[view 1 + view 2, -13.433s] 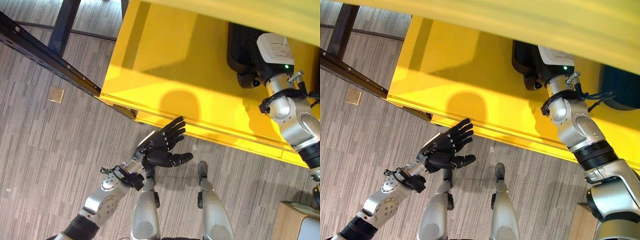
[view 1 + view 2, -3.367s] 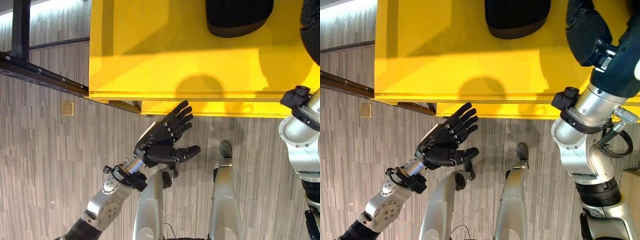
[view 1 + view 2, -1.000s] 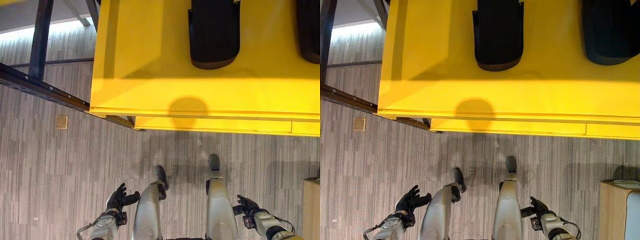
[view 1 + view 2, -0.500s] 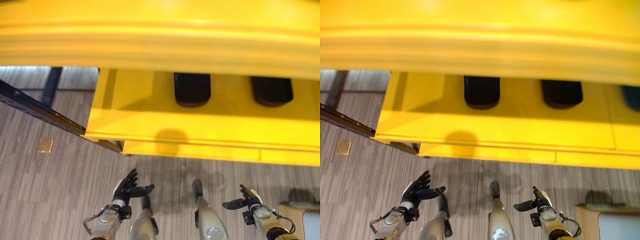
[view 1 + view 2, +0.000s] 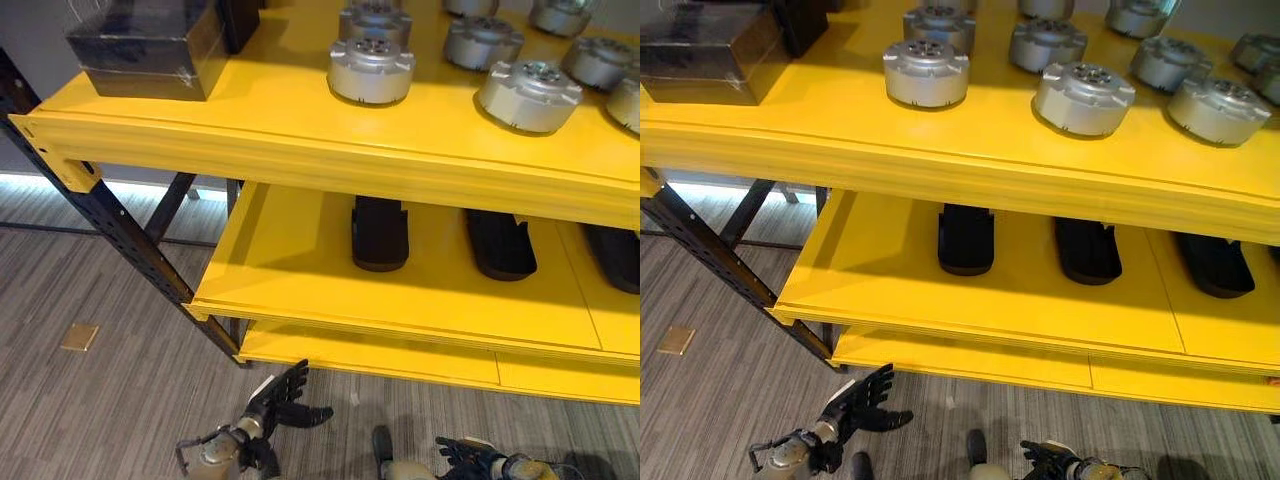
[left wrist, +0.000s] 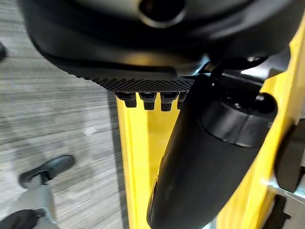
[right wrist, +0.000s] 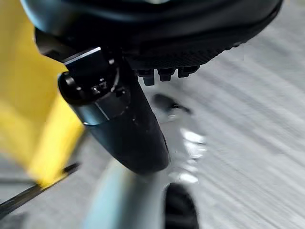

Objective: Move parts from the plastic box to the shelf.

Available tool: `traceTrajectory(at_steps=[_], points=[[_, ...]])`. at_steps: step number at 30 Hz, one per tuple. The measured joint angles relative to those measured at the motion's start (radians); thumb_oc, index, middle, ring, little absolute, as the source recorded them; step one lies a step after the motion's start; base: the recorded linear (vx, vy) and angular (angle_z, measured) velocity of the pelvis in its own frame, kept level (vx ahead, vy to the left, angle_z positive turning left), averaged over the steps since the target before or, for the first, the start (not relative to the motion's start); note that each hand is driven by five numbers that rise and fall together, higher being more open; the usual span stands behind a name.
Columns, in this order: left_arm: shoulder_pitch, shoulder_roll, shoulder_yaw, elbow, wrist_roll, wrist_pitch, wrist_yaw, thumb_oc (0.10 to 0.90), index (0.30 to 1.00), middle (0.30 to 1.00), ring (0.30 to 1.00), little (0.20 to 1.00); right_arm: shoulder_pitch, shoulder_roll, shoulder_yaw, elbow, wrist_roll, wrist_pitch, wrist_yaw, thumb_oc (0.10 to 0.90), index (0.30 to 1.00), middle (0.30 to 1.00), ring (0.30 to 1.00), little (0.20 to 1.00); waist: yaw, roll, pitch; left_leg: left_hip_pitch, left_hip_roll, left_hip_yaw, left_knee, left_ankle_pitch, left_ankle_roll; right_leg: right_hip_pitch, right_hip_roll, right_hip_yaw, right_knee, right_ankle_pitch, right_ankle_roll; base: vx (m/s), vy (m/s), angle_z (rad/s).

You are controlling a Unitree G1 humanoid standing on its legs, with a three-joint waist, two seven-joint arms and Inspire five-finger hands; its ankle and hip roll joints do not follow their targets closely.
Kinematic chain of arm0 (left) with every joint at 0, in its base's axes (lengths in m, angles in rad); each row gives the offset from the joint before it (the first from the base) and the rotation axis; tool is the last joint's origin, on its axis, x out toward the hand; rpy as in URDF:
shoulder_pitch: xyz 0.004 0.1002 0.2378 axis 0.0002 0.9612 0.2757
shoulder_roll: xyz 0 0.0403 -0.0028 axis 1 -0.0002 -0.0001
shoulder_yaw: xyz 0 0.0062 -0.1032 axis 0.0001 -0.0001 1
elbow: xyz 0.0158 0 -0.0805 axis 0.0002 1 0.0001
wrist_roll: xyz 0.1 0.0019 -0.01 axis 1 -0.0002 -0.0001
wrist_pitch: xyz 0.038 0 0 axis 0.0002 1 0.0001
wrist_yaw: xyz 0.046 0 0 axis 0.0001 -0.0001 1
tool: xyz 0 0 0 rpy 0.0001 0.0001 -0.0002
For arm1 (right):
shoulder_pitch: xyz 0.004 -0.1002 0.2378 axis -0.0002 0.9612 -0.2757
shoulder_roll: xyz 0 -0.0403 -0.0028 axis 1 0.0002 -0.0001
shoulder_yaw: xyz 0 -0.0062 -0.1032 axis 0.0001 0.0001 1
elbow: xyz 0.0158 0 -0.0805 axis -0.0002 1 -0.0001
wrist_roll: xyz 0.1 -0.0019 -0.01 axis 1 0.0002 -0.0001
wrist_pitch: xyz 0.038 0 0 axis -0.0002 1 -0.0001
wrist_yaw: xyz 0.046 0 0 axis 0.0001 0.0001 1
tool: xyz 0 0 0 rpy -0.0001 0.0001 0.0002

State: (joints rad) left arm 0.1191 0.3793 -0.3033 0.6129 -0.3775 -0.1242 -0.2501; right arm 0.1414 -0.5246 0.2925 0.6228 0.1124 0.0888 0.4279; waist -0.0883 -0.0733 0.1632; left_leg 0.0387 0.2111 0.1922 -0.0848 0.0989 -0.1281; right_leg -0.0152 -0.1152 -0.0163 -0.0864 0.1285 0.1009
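The yellow shelf [image 5: 300, 150] has three boards. Several round silver metal parts [image 5: 371, 68] stand on the upper board. Three long black parts [image 5: 380, 232] lie side by side on the middle board [image 5: 290, 270]. My left hand [image 5: 280, 405] hangs over the floor in front of the shelf, its fingers spread and holding nothing. My right hand [image 5: 465, 460] is lower still, well above the floor, also empty. In the left wrist view the thumb [image 6: 209, 157] sticks out straight against the yellow shelf [image 6: 138, 143]. The thumb [image 7: 124, 124] in the right wrist view is straight too.
A black box [image 5: 145, 40] wrapped in film sits at the left end of the upper board. A dark perforated steel upright [image 5: 130, 250] slants down at the shelf's left side. A small tan square [image 5: 80, 337] lies on the grey floor.
The camera has tilted up, so the upper board with the silver parts now shows. Both hands stay low and open. Earlier the right hand reached onto the middle board, then both arms dropped.
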Motion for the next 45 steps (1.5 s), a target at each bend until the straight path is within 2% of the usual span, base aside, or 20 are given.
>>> traceTrajectory(at_steps=[4, 6, 11, 17, 23, 24, 25, 27, 30, 31, 32, 33, 34, 35, 37, 38, 39, 41, 43, 45], points=[[0.069, -0.003, 0.077, -0.023, -0.014, 0.003, 0.006, 0.9, 1.0, 1.0, 1.0, 1.0, 0.102, 0.013, -0.132, -0.228, 0.248, -0.052, 0.016, 0.9, 1.0, 1.0, 1.0, 1.0, -0.026, -0.035, -0.025, 0.019, -0.002, 0.007, 0.0, -0.002, 0.0, 0.015, -0.002, 0.01, -0.001, 0.0, 0.0, 0.09, 0.093, -0.06], [0.094, -0.009, 0.121, -0.023, -0.052, -0.017, 0.031, 0.9, 1.0, 1.0, 1.0, 1.0, 0.095, 0.089, -0.269, -0.215, 0.417, -0.141, -0.095, 0.9, 1.0, 1.0, 1.0, 1.0, -0.04, -0.055, -0.056, 0.033, -0.013, 0.011, 0.0, -0.009, -0.002, 0.024, -0.011, 0.026, -0.006, -0.001, 0.002, 0.13, 0.144, -0.06], [0.097, -0.009, 0.151, -0.024, -0.091, -0.087, 0.096, 0.9, 1.0, 1.0, 1.0, 1.0, 0.076, 0.125, -0.425, -0.1, 0.481, -0.201, -0.276, 0.9, 1.0, 1.0, 1.0, 1.0, -0.042, -0.031, -0.075, 0.035, -0.026, 0.013, 0.0, -0.012, 0.002, 0.027, -0.025, 0.032, -0.007, 0.0, 0.009, 0.08, 0.095, 0.0], [0.097, -0.016, 0.174, -0.036, -0.13, -0.124, 0.139, 0.9, 1.0, 1.0, 1.0, 1.0, 0.084, 0.122, -0.46, 0.007, 0.48, -0.157, -0.358, 0.9, 1.0, 1.0, 1.0, 1.0, -0.037, 0.022, -0.073, 0.043, -0.026, 0.001, 0.0, -0.012, 0.003, 0.043, -0.025, 0.014, -0.007, -0.005, 0.017, 0.07, 0.156, 0.06], [0.038, -0.013, 0.174, -0.037, -0.131, -0.179, 0.155, 0.9, 1.0, 1.0, 1.0, 1.0, -0.012, 0.099, -0.468, 0.323, 0.491, -0.026, -0.471, 0.9, 1.0, 1.0, 1.0, 1.0, 0.016, 0.001, -0.059, 0.042, -0.06, -0.003, 0.003, -0.015, 0.012, 0.044, -0.059, 0.004, -0.007, -0.009, 0.022, 0.02, 0.199, 0.06], [0.037, -0.008, 0.173, -0.045, -0.137, -0.187, 0.161, 0.9, 1.0, 1.0, 1.0, 1.0, 0.004, 0.11, -0.485, 0.341, 0.517, -0.014, -0.502, 0.9, 1.0, 1.0, 1.0, 1.0, 0.017, -0.006, -0.054, 0.041, -0.071, -0.002, 0.006, -0.016, 0.015, 0.04, -0.064, 0.003, -0.004, -0.012, 0.03, 0.07, 0.334, 0.13], [0.047, 0.006, 0.171, -0.111, -0.178, -0.187, 0.179, 0.9, 1.0, 1.0, 1.0, 1.0, 0.018, 0.181, -0.61, 0.369, 0.599, -0.067, -0.539, 0.9, 1.0, 1.0, 1.0, 1.0, 0.027, -0.029, -0.032, 0.029, -0.084, -0.003, 0.036, -0.029, 0.027, 0.04, -0.084, -0.007, 0.007, -0.016, 0.044, 0.01, 0.235, 0.05], [0.066, 0.009, 0.183, -0.177, -0.199, -0.184, 0.179, 0.9, 1.0, 1.0, 1.0, 1.0, 0.056, 0.216, -0.622, 0.317, 0.621, -0.071, -0.606, 0.9, 1.0, 1.0, 1.0, 1.0, 0.036, -0.052, -0.008, 0.03, -0.097, 0.02, 0.056, -0.044, 0.037, 0.039, -0.1, -0.007, 0.002, -0.013, 0.049, -0.03, 0.184, -0.26], [0.101, 0.024, 0.185, -0.229, -0.167, -0.183, 0.184, 0.9, 1.0, 1.0, 1.0, 1.0, 0.076, 0.245, -0.583, 0.195, 0.637, -0.093, -0.65, 0.9, 1.0, 1.0, 1.0, 1.0, 0.032, -0.114, 0.051, 0.05, -0.125, 0.117, 0.095, -0.087, 0.054, 0.009, -0.157, -0.075, 0.017, -0.013, 0.039, -0.14, 0.167, -0.88], [0.113, 0.041, 0.171, -0.233, -0.156, -0.187, 0.199, 0.9, 1.0, 1.0, 1.0, 1.0, 0.073, 0.26, -0.577, 0.139, 0.637, -0.088, -0.665, 0.9, 1.0, 1.0, 1.0, 1.0, 0.032, -0.144, 0.063, 0.045, -0.127, 0.153, 0.128, -0.106, 0.062, -0.005, -0.173, -0.109, 0.029, 0.044, -0.013, -0.18, 0.146, -1.22], [0.121, 0.049, 0.175, -0.222, -0.155, -0.191, 0.219, 0.9, 1.0, 1.0, 1.0, 1.0, 0.042, 0.273, -0.573, 0.096, 0.646, -0.087, -0.687, 0.9, 1.0, 1.0, 1.0, 1.0, 0.033, -0.174, 0.085, 0.026, -0.117, 0.195, 0.193, -0.146, 0.078, -0.033, -0.17, -0.14, 0.035, 0.163, 0.046, -0.2, 0.094, -1.66], [0.106, 0.033, 0.164, -0.179, -0.156, -0.186, 0.245, 0.9, 1.0, 1.0, 1.0, 1.0, -0.042, 0.267, -0.575, 0.094, 0.66, -0.088, -0.713, 0.9, 1.0, 1.0, 1.0, 1.0, 0.021, -0.157, 0.099, -0.024, -0.077, 0.223, 0.278, -0.197, 0.096, -0.088, -0.126, -0.141, 0.017, 0.291, 0.028, -0.17, 0.082, -1.5], [0.088, 0.033, 0.142, -0.163, -0.158, -0.179, 0.252, 0.9, 1.0, 1.0, 1.0, 1.0, -0.078, 0.264, -0.577, 0.087, 0.681, -0.097, -0.728, 0.9, 1.0, 1.0, 1.0, 1.0, 0.002, -0.131, 0.114, -0.057, -0.038, 0.225, 0.32, -0.217, 0.103, -0.111, -0.103, -0.141, 0.018, 0.332, -0.02, -0.18, 0.067, -0.99], [0.058, 0.024, 0.122, -0.141, -0.156, -0.172, 0.249, 0.9, 1.0, 1.0, 1.0, 1.0, -0.095, 0.266, -0.581, 0.089, 0.692, -0.107, -0.745, 0.9, 1.0, 1.0, 1.0, 1.0, -0.004, -0.109, 0.125, -0.077, -0.004, 0.225, 0.333, -0.216, 0.116, -0.131, -0.091, -0.18, 0.102, 0.269, 0.009, -0.17, 0.048, -0.23], [0.052, -0.013, 0.118, -0.176, -0.17, -0.171, 0.268, 0.9, 1.0, 1.0, 1.0, 1.0, -0.051, 0.272, -0.573, 0.04, 0.693, -0.082, -0.814, 0.9, 1.0, 1.0, 1.0, 1.0, 0.019, -0.056, 0.117, -0.05, 0.046, 0.248, 0.297, -0.175, 0.103, -0.16, -0.091, -0.286, 0.46, 0.002, -0.038, -0.17, 0.007, -0.4], [0.091, -0.009, 0.117, -0.211, -0.178, -0.177, 0.282, 0.9, 1.0, 1.0, 1.0, 1.0, -0.019, 0.274, -0.559, -0.053, 0.688, -0.083, -0.836, 0.9, 1.0, 1.0, 1.0, 1.0, 0.046, -0.031, 0.11, 0.002, 0.057, 0.296, 0.261, -0.161, 0.094, -0.111, -0.134, -0.348, 0.589, -0.078, -0.063, -0.22, -0.05, -1.22], [0.118, -0.019, 0.132, -0.219, -0.216, -0.192, 0.286, 0.9, 1.0, 1.0, 1.0, 1.0, -0.016, 0.272, -0.533, -0.172, 0.663, -0.084, -0.858, 0.9, 1.0, 1.0, 1.0, 1.0, 0.059, -0.003, 0.077, 0.001, 0.068, 0.36, 0.253, -0.151, 0.086, -0.068, -0.195, -0.393, 0.606, -0.151, -0.054, -0.23, -0.139, -1.44], [0.123, -0.004, 0.154, -0.223, -0.278, -0.203, 0.283, 0.9, 1.0, 1.0, 1.0, 1.0, -0.05, 0.271, -0.48, -0.229, 0.632, -0.08, -0.865, 0.9, 1.0, 1.0, 1.0, 1.0, 0.073, -0.005, 0.064, 0.0, 0.071, 0.41, 0.255, -0.135, 0.063, -0.028, -0.201, -0.404, 0.505, -0.125, -0.012, -0.11, -0.212, -1.17], [0.127, -0.021, 0.166, -0.233, -0.327, -0.202, 0.28, 0.9, 1.0, 1.0, 1.0, 1.0, -0.097, 0.265, -0.452, -0.226, 0.592, -0.068, -0.867, 0.9, 1.0, 1.0, 1.0, 1.0, 0.072, 0.021, 0.054, -0.003, 0.106, 0.431, 0.261, -0.111, 0.057, 0.029, -0.117, -0.434, 0.33, -0.131, -0.021, -0.12, -0.281, -0.78], [0.112, -0.084, 0.192, -0.238, -0.332, -0.2, 0.281, 0.9, 1.0, 1.0, 1.0, 1.0, -0.057, 0.234, -0.42, -0.316, 0.535, -0.052, -0.902, 0.9, 1.0, 1.0, 1.0, 1.0, 0.071, 0.027, 0.048, -0.005, 0.121, 0.414, 0.251, -0.093, 0.032, 0.061, -0.071, -0.457, 0.212, -0.134, -0.02, -0.07, -0.067, -0.52]])
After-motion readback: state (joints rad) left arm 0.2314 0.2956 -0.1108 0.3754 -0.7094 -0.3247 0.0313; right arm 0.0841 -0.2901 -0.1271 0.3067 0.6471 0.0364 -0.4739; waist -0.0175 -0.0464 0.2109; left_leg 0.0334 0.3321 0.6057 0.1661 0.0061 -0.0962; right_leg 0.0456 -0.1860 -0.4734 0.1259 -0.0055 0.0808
